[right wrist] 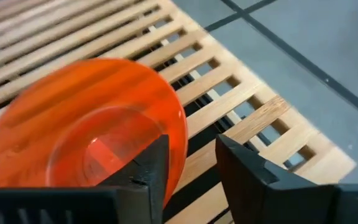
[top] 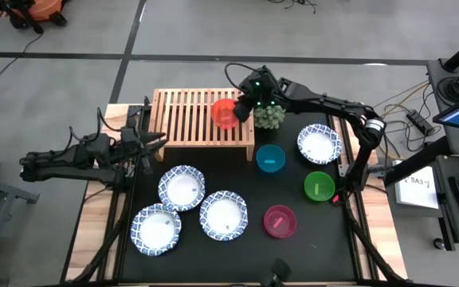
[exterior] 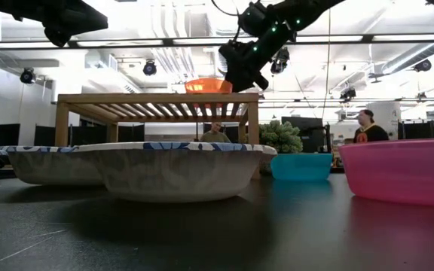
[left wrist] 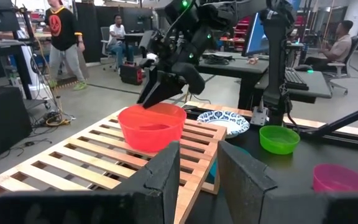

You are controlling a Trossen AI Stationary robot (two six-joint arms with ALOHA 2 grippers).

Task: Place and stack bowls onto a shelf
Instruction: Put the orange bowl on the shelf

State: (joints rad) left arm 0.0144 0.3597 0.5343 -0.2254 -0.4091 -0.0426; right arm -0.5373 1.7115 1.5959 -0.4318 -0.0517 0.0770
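At the upper centre of the high view, the right gripper (top: pixel 241 110) sits over the right end of the wooden shelf (top: pixel 190 113), beside the red bowl (top: pixel 225 114). The red bowl rests on the slatted top near the shelf's right edge. In the right wrist view the fingers stand narrowly apart, one finger (right wrist: pixel 151 165) overlapping the bowl's rim; whether they pinch the rim cannot be told. The left wrist view shows the same gripper tilted down onto the far rim of the bowl.

The left gripper (top: pixel 151 142) waits at the left of the frame, just beside the shelf's left front corner, its fingers slightly parted and empty.

On the black table (top: pixel 325 239), three patterned white bowls (top: pixel 182 187) cluster at lower left. A fourth patterned bowl (top: pixel 319 143) lies at the right. The blue bowl (top: pixel 270 158), green bowl (top: pixel 319 186) and magenta bowl (top: pixel 279 221) stand apart across the right half. A small potted plant (top: pixel 268 116) sits just right of the shelf.
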